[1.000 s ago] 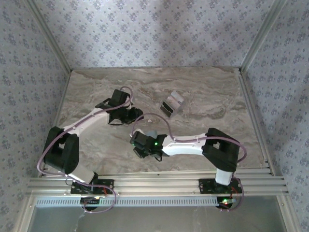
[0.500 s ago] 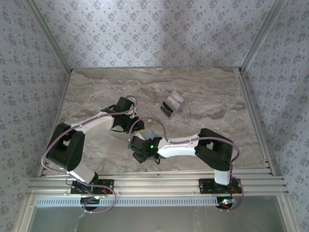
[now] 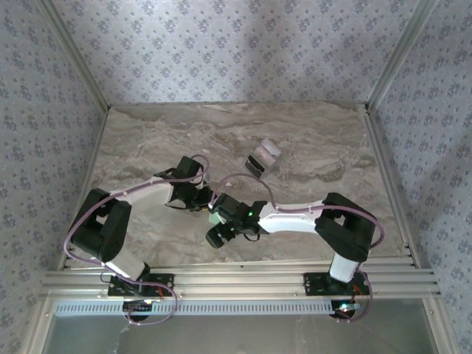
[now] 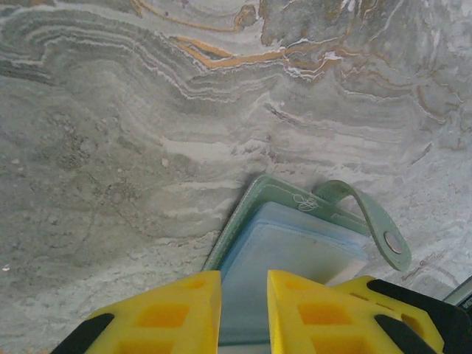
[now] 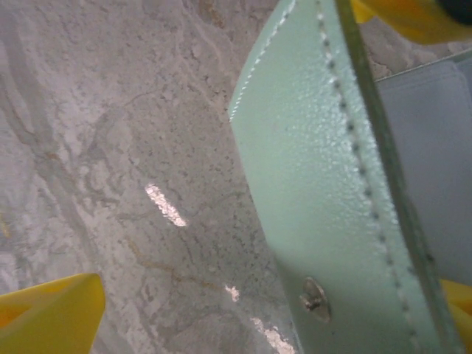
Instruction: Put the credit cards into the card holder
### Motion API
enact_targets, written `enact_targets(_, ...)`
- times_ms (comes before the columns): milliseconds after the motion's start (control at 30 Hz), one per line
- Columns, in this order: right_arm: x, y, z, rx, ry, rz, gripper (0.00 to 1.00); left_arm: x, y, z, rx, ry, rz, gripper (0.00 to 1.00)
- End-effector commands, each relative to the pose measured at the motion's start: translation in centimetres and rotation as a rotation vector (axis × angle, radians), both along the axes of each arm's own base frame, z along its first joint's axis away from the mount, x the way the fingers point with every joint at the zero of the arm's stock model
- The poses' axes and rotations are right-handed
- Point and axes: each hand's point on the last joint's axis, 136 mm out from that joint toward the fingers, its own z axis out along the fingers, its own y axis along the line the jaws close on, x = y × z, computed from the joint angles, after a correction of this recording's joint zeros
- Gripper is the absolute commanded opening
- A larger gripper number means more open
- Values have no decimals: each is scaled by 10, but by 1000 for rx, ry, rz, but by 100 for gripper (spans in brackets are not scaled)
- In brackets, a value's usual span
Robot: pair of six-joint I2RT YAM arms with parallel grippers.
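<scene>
- While left tool [image 4: 243,310] hovered part shut over the card holder [image 4: 284,198], right tool [image 5: 251,306] stood wide open at its flap [image 5: 317,184]: holder-opening step.
- Next move, as judged, needed credit cards [image 3: 263,159] fetched from just beyond the tools.

No word, number or brand name can be read anywhere. The nearest thing to a sign is a small embossed mark on the card holder [image 4: 284,200], seen from the left wrist at about four o'clock from the middle of the view, just beside the root of the strap [image 4: 369,214]. It looks like a looping flourish, too faint to read as letters. From the right wrist, the round metal stud [image 5: 313,299] on the holder's flap, at about five o'clock, shows no lettering. In the top view the credit cards [image 3: 262,159] on the counter [image 3: 147,133], at about one o'clock, are too small to read any print.
</scene>
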Motion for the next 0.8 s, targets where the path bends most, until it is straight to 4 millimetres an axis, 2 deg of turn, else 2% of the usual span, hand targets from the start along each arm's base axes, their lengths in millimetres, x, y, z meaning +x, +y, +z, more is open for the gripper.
enact_targets(0, -1, 10, 25, 120, 25, 15, 97, -10, 5, -8, 22, 11, -25, 23)
enact_targets(100, 1, 6, 29, 119, 14, 4, 96, -9, 5, -14, 27, 19, -18, 23)
enact_targets(167, 4, 0, 31, 98, -14, -13, 91, -3, 3, -13, 17, 12, -8, 23)
enact_targets(333, 13, -18, 20, 12, -64, -67, 61, 14, -11, -2, -16, -10, -8, 23)
enact_targets(533, 5, -19, 14, 16, -39, -54, 49, 28, -22, 1, -28, -12, -14, 23)
enact_targets(633, 7, -23, 13, 5, -48, -68, 32, 31, -25, -1, -30, -6, -18, 22)
enact_targets(667, 11, -28, 13, -8, -65, -87, 23, 32, -25, -1, -30, -6, -17, 22)
enact_targets(767, 29, -47, 19, -44, -136, -185, 7, 38, -24, 9, -37, -25, -8, 22)
